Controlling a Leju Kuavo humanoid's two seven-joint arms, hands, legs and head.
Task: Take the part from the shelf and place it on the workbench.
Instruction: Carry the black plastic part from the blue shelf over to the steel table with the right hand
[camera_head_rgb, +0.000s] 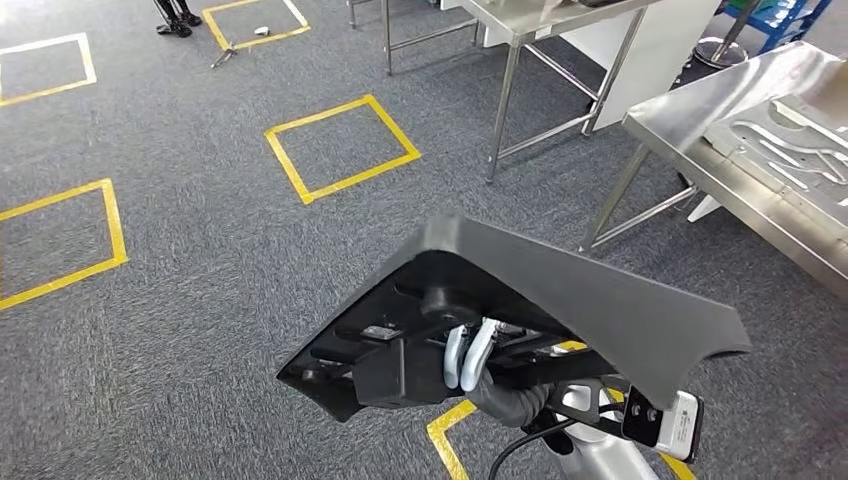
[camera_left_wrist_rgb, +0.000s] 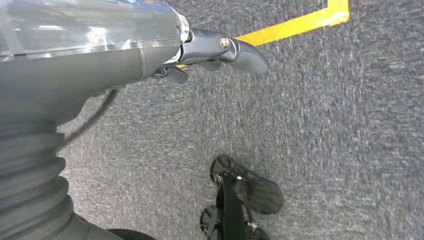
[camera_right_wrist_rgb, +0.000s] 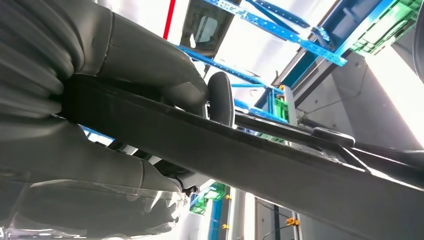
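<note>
carry step: right hand (camera_right_wrist_rgb: 125, 130) clamps black part (camera_head_rgb: 560, 300), held aloft over carpet. left hand (camera_left_wrist_rgb: 220, 50) hangs loose, holding nothing. table (camera_head_rgb: 700, 130) ahead to right, well apart. you need turn, approach, then lower part flat onto table.

The right hand (camera_right_wrist_rgb: 125, 145) is gripping the edge of a black molded part (camera_head_rgb: 560, 290), with the thick thumb lying on one face and the fingers (camera_head_rgb: 468, 352) pressing against the other. The right arm (camera_head_rgb: 600, 450) is reaching up from the near right, carrying the part in front of the body. The left hand (camera_left_wrist_rgb: 200, 55) is hanging toward the floor, holding nothing, its fingers loosely extended.
</note>
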